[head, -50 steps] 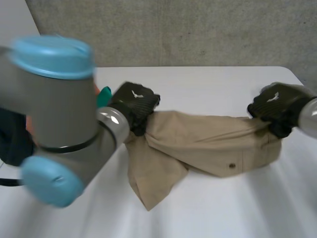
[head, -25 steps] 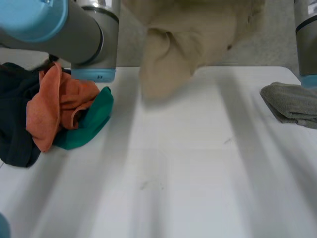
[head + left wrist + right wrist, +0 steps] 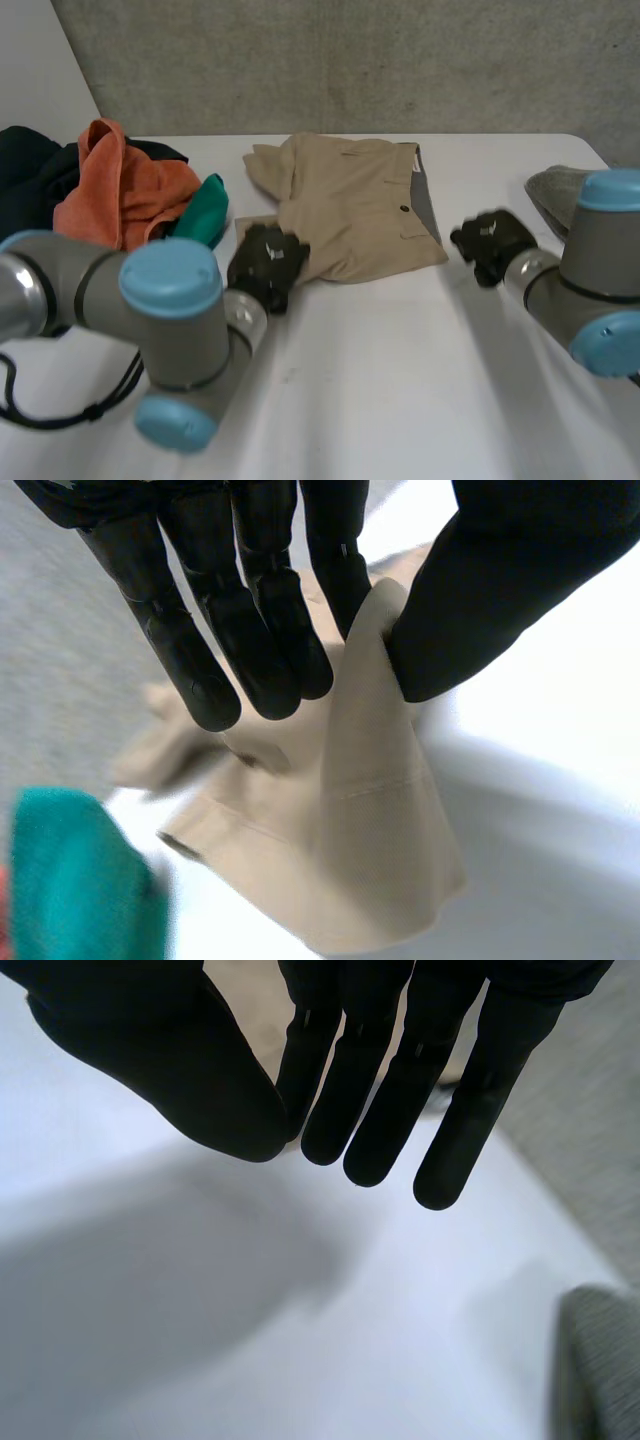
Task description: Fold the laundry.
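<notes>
One tan garment (image 3: 350, 205), shorts by the look of it, lies mostly flat on the white surface (image 3: 400, 400) toward the far middle. Its buttoned waistband end is to the right and its legs run left, where the far-left part is rumpled. The left hand (image 3: 268, 262) is at the garment's near-left corner. In its wrist view the thumb and fingers pinch a raised fold of the tan cloth, which drapes down from them in a loose cone. The right hand (image 3: 490, 243) sits just beside the garment's right edge, apart from it. Its fingers are closed against the thumb, grasping nothing.

At the far left lies a heap of orange cloth (image 3: 120, 195), green cloth (image 3: 205, 210) and dark cloth (image 3: 30, 170), and a grey cloth (image 3: 555, 190) lies at the far right.

The way the fold hangs suggests light, soft, limp fabric that will sag and crease wherever it is not supported. It is neither slippery nor fragile. The waistband and the buttoned pocket are probably thicker and a little stiffer, so they should keep a straight line best. Good holds would be the two corners of one end, pinched through every layer so the lower layer does not trail. The right hand would likely take the waistband corner nearest it.
</notes>
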{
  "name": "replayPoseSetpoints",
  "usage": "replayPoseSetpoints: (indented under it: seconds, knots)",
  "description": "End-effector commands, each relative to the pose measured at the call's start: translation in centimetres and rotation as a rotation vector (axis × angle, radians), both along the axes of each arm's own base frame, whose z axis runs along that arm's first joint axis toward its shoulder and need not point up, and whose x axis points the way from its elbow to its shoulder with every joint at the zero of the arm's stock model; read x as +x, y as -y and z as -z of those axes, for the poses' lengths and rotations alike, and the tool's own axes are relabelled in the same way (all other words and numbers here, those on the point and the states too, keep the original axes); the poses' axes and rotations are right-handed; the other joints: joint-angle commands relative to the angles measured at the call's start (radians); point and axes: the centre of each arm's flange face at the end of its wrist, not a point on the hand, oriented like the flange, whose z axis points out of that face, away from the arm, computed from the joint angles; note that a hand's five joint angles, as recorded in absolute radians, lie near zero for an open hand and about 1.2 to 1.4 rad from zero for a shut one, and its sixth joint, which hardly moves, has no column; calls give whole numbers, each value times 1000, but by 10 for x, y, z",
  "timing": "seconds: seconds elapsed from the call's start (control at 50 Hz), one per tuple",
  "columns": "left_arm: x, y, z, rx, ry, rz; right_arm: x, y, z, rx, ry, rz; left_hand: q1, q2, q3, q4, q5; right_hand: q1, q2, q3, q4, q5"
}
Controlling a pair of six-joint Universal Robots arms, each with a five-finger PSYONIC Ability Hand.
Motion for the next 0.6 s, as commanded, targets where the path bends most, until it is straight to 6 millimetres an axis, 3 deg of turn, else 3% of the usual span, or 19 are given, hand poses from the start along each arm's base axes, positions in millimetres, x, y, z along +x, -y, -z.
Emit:
replayPoseSetpoints:
  seconds: [0.02,0.08,0.1,0.16,0.18,0.2,0.3,0.38,0.5,0.6]
  knots:
    - [23,-51,-25,25,27,40,-14,-39,-14,54,-72,-26,265,196,201,196,226,501,234,207,196,187]
    - [30,-60,-39,-4,1,43,-19,-52,-28,22,-62,-21,265,196,201,196,226,501,234,207,196,187]
    - [31,-59,-43,-13,-7,42,-19,-54,-30,19,-55,-19,265,196,201,196,226,406,140,112,101,92]
    - [31,-58,-53,-41,-26,39,-15,-59,-30,4,0,-25,265,196,201,196,226,-159,-426,-454,-464,-474]
    - [30,-57,-55,-47,-31,39,-14,-60,-30,4,43,-11,265,196,201,196,226,-519,-786,-813,-824,-833]
    - [27,-54,-60,-63,-43,36,-13,-61,-31,4,74,-4,265,196,201,196,226,-618,-885,-912,-923,-933]
    - [19,-50,-78,-100,-83,42,0,-71,-37,45,313,37,265,196,201,196,226,-721,-987,-1015,-1025,-1035]
    - [14,-47,-95,-138,-122,48,4,-78,-30,165,490,95,265,196,201,196,226,-721,-987,-1015,-1025,-1035]
    - [2,-49,-118,-190,-172,75,22,-80,5,262,531,108,265,196,201,196,226,-721,-987,-1015,-1025,-1035]
    - [-2,-52,-126,-197,-183,90,28,-58,9,167,547,156,265,196,201,196,226,-721,-987,-1015,-1025,-1035]
